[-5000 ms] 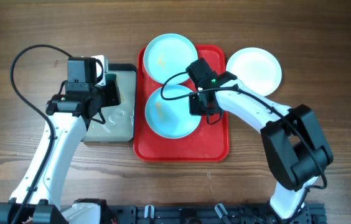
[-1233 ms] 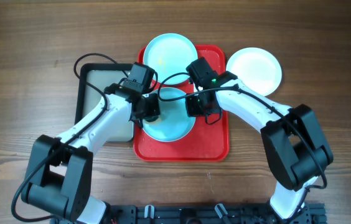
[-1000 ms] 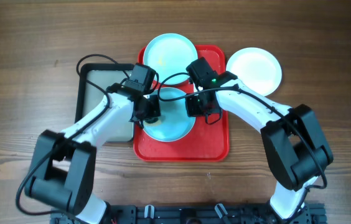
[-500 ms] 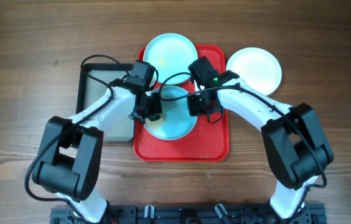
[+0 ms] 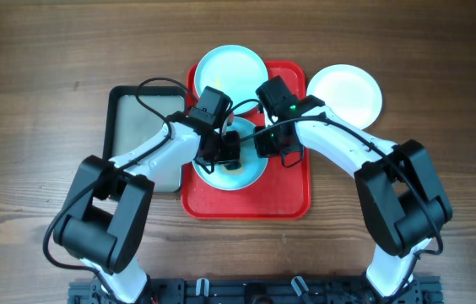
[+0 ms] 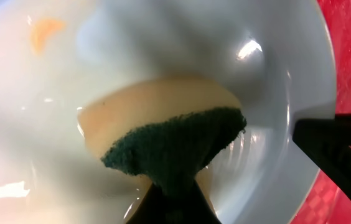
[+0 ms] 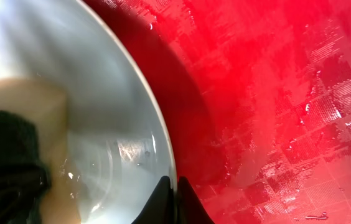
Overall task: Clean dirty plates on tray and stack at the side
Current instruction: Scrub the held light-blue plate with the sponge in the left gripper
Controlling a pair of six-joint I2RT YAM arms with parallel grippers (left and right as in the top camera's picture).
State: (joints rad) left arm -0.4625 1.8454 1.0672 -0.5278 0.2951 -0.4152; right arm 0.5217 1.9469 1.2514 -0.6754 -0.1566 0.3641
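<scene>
A smooth, glossy glaze streaked with bright highlights is shown on the mint plate (image 6: 287, 68). The sponge (image 6: 175, 149) is seen as pale soft foam backed by a coarse dark-green scouring layer. The red plastic tray (image 7: 275, 93) is finely textured and wet-shiny. The tabletop (image 5: 35, 51) is matt, grained wood.

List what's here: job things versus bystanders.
Job: tray, scrubbed plate, far mint plate, white plate, sponge, left gripper, right gripper.
Bystanders: black tray, table.
</scene>
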